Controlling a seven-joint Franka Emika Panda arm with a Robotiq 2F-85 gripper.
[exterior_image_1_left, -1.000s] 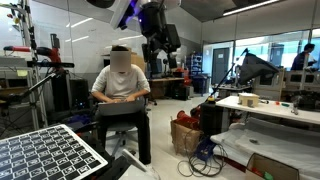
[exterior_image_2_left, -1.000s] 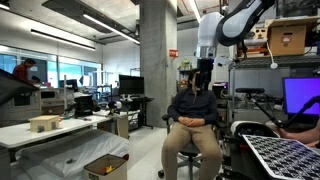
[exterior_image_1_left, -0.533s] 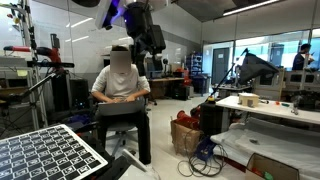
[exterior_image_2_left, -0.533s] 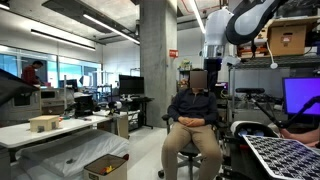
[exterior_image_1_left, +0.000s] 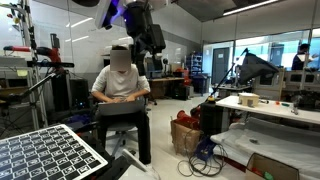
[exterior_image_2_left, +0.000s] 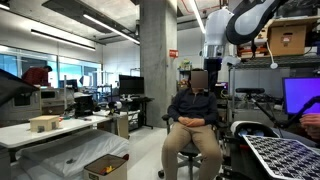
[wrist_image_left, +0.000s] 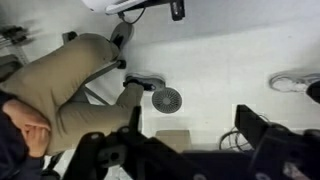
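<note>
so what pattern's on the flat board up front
Black-and-white grid of squares; the board shows best in an exterior view.

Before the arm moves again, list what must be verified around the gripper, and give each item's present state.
1. Black gripper empty: ok. In the wrist view nothing sits between its spread jaws.
2. Clearance to the seated person in a dark top and khaki trousers: not ok. In an exterior view the gripper hangs right by the head, and the wrist view looks down on the legs.
3. Clearance to the seated person in a light shirt: cannot tell. The gripper is just beside the head in the picture, but the depth is unclear.
4. Black-and-white checkered flat board: ok. It lies low in the foreground, apart from the gripper.
</note>
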